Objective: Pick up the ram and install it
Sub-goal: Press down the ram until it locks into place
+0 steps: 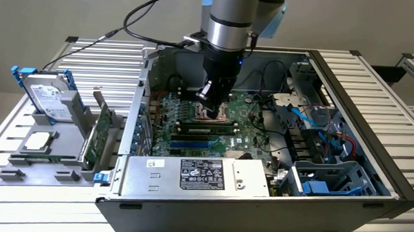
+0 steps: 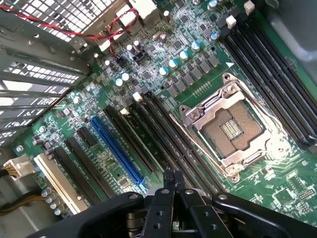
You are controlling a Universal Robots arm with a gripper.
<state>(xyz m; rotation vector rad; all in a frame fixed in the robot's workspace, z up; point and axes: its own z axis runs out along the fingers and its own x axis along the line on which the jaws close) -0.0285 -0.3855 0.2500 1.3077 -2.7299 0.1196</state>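
The fingers (image 2: 173, 179) are pinched together, holding nothing, poised just above the motherboard (image 2: 198, 64) inside the open computer case (image 1: 348, 75). The ram (image 1: 206, 130) sits seated in a black slot just below the CPU socket (image 2: 233, 130), close beneath them.
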